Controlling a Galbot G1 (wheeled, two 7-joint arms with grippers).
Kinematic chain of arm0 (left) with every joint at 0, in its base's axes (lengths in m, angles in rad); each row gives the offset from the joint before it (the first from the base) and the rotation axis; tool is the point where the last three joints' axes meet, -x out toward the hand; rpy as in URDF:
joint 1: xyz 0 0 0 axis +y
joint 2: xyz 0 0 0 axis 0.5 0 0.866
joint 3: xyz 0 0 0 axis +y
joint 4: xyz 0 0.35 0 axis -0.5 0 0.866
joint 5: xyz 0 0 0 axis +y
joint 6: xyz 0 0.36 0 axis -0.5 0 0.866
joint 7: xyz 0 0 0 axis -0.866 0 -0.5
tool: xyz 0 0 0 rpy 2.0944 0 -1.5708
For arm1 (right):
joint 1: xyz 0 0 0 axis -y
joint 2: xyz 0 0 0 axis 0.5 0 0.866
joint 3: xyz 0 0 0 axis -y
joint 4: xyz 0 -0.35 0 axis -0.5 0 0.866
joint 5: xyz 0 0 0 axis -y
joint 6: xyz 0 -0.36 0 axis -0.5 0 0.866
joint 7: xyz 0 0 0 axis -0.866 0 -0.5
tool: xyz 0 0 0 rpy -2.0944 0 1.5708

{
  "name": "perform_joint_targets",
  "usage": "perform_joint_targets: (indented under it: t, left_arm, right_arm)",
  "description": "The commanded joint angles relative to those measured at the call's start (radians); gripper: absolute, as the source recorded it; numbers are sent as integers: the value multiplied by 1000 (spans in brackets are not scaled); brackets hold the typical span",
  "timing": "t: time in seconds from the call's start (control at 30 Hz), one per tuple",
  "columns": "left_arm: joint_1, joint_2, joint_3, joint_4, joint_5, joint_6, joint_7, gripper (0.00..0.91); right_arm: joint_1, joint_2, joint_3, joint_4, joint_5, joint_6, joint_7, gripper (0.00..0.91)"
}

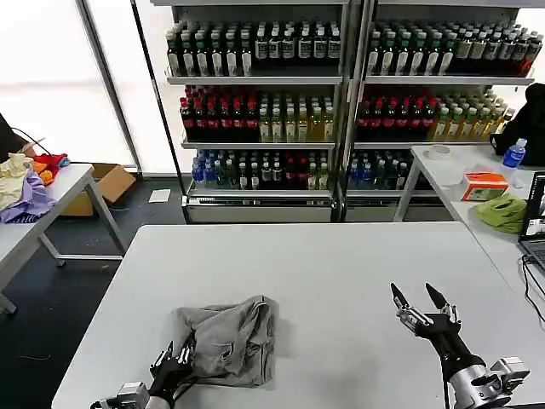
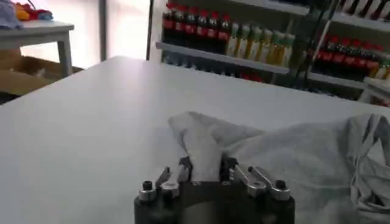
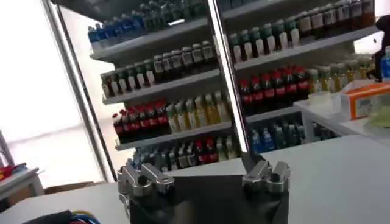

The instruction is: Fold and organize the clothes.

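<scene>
A crumpled light grey shirt point(image 1: 230, 336) lies in a heap on the near left part of the white table point(image 1: 324, 264). My left gripper point(image 1: 174, 356) sits at the heap's near left corner, shut on a fold of it. In the left wrist view that fold of the shirt point(image 2: 292, 152) rises between the fingers of the left gripper point(image 2: 204, 167). My right gripper point(image 1: 419, 296) hovers over bare table at the near right, well apart from the shirt, open and holding nothing. The right wrist view looks past the right gripper point(image 3: 204, 176) towards the shelves.
Shelves of bottles point(image 1: 341, 102) stand beyond the table's far edge. A side table at the left carries coloured garments point(image 1: 25, 187), with a cardboard box point(image 1: 106, 183) beside it. The right-hand table holds an orange box point(image 1: 485, 185), a green cloth point(image 1: 502, 211) and a bottle point(image 1: 513, 153).
</scene>
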Motion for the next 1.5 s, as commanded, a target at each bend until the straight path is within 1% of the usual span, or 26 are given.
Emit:
perform_joint_targets:
  t: [0.03,0.13,0.17,0.2,0.33,0.43,0.53,0.57,0.6,0.7,0.8,0.87,0.9,0.97,1.07,1.17,1.2,1.3,1.33,1.37,1.4,1.5]
  left_arm:
    - [5,-23,-26,-10,-122,-29,-11,10]
    - [8,-19,-70,-49,-247,-41,-23,10]
    - [11,-13,-100,-87,-344,-33,-39,10]
    - [10,-10,-125,-109,-386,-27,-47,10]
    - [-1,32,-310,-156,-510,-3,-61,10]
    - [-17,120,-456,-154,-594,18,-64,10]
    - [-28,221,-577,-119,-591,62,-48,10]
    - [-30,266,-622,-105,-596,81,-46,0]
    - [-30,302,-649,-96,-606,89,-45,10]
    - [-17,393,-692,-82,-632,106,-33,10]
    - [-13,456,-698,-91,-641,120,-33,10]
    - [-14,482,-686,-94,-642,126,-32,10]
    - [-15,505,-666,-96,-637,126,-37,10]
    - [-15,522,-634,-105,-631,129,-44,10]
    - [-22,524,-571,-151,-607,139,-68,10]
    - [-10,473,-471,-233,-548,142,-88,0]
    - [6,415,-422,-265,-501,134,-93,0]
    - [33,282,-123,-308,-383,111,-134,10]
    - [27,251,-22,-307,-337,91,-168,10]
    - [22,222,45,-290,-321,73,-194,10]
    - [7,194,179,-280,-266,59,-224,10]
    - [-32,114,402,-215,-270,39,-270,10]
  right_arm:
    - [4,-6,0,-7,7,5,5,907]
    - [21,-9,-10,-5,10,0,10,907]
    - [30,-11,-16,-4,11,-3,16,907]
    - [36,-12,-22,-3,11,-6,19,907]
    - [56,-20,-41,4,12,-17,28,907]
    - [63,-22,-50,3,12,-18,34,907]
    - [66,-26,-52,-2,12,-18,33,907]
    - [66,-26,-53,-3,12,-17,33,907]
    - [68,-26,-52,-6,11,-16,33,907]
    - [69,-24,-47,-9,19,-14,34,907]
    - [63,-28,-38,-5,22,-12,34,907]
    - [58,-30,-30,-2,30,-12,35,907]
    - [54,-32,-24,0,32,-10,35,907]
    - [45,-32,-17,4,32,-7,34,907]
    - [30,-30,-1,11,36,-5,34,907]
    - [12,-25,10,17,36,1,31,907]
    - [6,-20,13,17,34,4,30,907]
    - [3,-4,11,25,29,3,32,907]
    - [3,-2,10,27,28,2,33,907]
    - [5,2,8,31,26,1,34,907]
    - [7,4,7,33,25,-1,36,907]
    - [10,10,7,42,22,-9,41,907]
